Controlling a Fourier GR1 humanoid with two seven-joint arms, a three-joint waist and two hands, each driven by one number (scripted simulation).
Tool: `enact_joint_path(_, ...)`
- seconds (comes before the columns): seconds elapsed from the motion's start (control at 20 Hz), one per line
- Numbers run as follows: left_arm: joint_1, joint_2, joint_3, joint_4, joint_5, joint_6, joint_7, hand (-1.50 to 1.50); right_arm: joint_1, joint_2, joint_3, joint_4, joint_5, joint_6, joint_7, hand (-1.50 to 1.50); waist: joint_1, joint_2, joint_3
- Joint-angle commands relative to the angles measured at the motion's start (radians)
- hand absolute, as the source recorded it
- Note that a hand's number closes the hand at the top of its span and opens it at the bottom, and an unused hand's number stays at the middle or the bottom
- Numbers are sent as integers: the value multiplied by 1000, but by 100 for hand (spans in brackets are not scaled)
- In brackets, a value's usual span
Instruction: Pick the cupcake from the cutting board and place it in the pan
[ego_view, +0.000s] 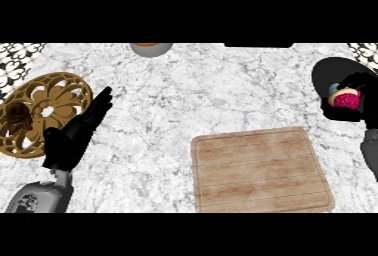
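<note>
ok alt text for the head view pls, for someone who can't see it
The right hand holds a pink cupcake over the black pan at the right edge. The wooden cutting board is bare, and the left hand rests open beside a gold trivet.

A white marble tabletop with grey veins fills the scene, evenly lit. At the far left corner and the far right corner a black-and-white patterned tile surface shows beyond its edge. A dark strip lies along the far edge, right of centre.
</note>
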Motion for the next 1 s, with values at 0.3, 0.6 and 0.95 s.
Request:
enact_joint_path(0.3,-51,-20,-2,35,-14,-21,-17,0,-247,-39,-158,588,-14,-143,-345,150,31,15,3)
enact_joint_path(0.6,-21,-8,1,22,-9,-43,-21,0,-326,-136,-227,717,-52,-92,-453,150,46,20,4)
enact_joint_path(0.95,-53,-31,-10,50,-34,-29,-35,0,-341,-130,-255,798,-56,-137,-521,150,54,29,5)
